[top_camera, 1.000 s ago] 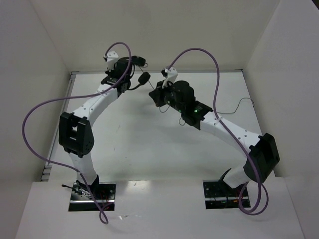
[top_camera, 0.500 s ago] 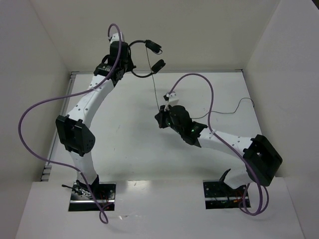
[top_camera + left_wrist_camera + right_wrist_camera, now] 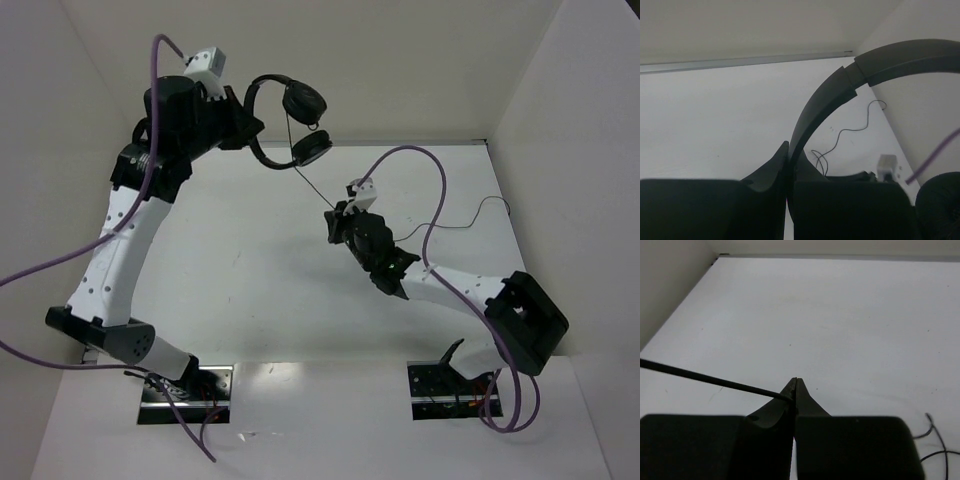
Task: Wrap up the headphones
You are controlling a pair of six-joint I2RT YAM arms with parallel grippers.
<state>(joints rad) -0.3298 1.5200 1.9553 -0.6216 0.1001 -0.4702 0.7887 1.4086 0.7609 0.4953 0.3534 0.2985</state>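
The black headphones (image 3: 303, 101) hang in the air at the back left, both earcups to the right of my left gripper (image 3: 248, 126). That gripper is shut on the thin headband (image 3: 839, 91), which arcs up to the right in the left wrist view, with one earcup (image 3: 941, 202) at the bottom right. The thin cord (image 3: 314, 189) runs taut from the lower earcup (image 3: 312, 148) down to my right gripper (image 3: 333, 216), which is shut on the cord (image 3: 700, 375) at the fingertips (image 3: 793, 388). The remaining cord (image 3: 480, 205) trails loose over the table on the right.
White walls enclose the table on the left, back and right. A metal strip (image 3: 740, 63) runs along the table's far edge. Thick purple robot cables (image 3: 437, 190) loop above both arms. Loose cord (image 3: 850, 131) lies on the white table (image 3: 840, 315) near the right wall.
My left arm has lifted the headphones higher and turned them. My right gripper has drawn back toward the middle of the table, and the cord now stretches taut between them.
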